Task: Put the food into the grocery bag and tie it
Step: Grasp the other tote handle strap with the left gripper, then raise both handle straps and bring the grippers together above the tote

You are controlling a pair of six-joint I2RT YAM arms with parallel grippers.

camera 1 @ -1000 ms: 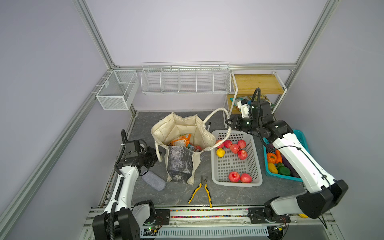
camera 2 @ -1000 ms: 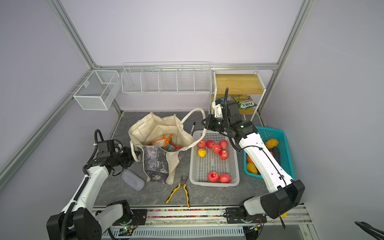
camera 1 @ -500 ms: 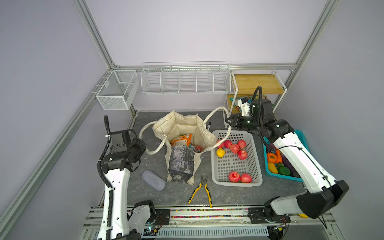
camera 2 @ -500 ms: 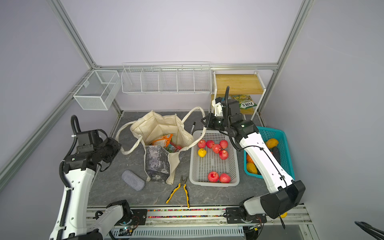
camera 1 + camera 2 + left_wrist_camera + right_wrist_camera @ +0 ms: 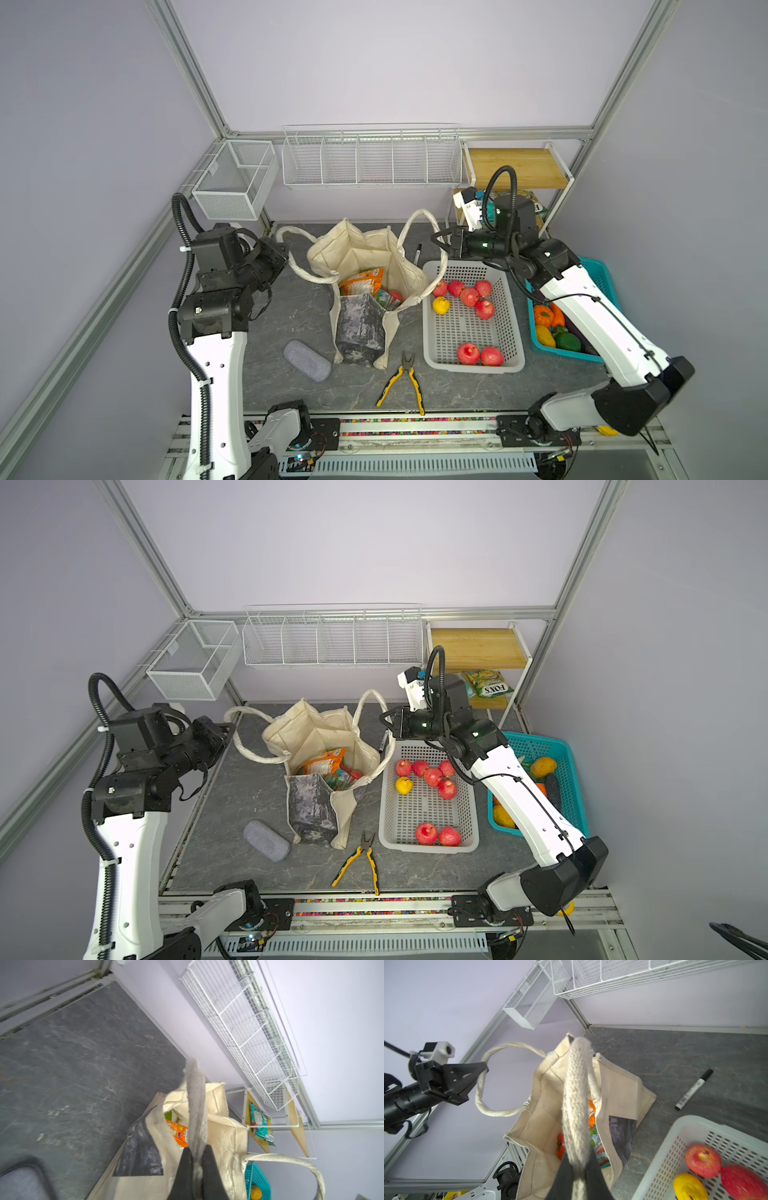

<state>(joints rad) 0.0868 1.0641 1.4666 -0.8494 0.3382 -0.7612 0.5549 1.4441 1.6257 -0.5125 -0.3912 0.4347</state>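
The cream grocery bag (image 5: 365,262) stands open mid-table in both top views, its dark grey panel (image 5: 359,328) facing front. Orange and teal packets (image 5: 362,282) and something red lie inside. My left gripper (image 5: 286,252) is shut on the bag's left strap handle (image 5: 297,272), held out to the left. My right gripper (image 5: 436,243) is shut on the right strap handle (image 5: 422,218) above the white basket's (image 5: 515,332) far corner. Both wrist views show the fingers (image 5: 187,1169) (image 5: 564,1176) pinching a strap. Red apples (image 5: 469,297) and a yellow fruit (image 5: 441,305) lie in that basket.
A teal basket (image 5: 602,274) of vegetables sits under my right arm. Yellow-handled pliers (image 5: 403,382) and a grey case (image 5: 306,365) lie in front of the bag, a marker (image 5: 417,252) behind it. A FOX'S packet (image 5: 486,683) rests on the wooden shelf; wire baskets (image 5: 370,160) hang on the back wall.
My left arm has risen from near the table and drawn the left strap handle up and out to the left. The right arm has moved a little up and to the left.
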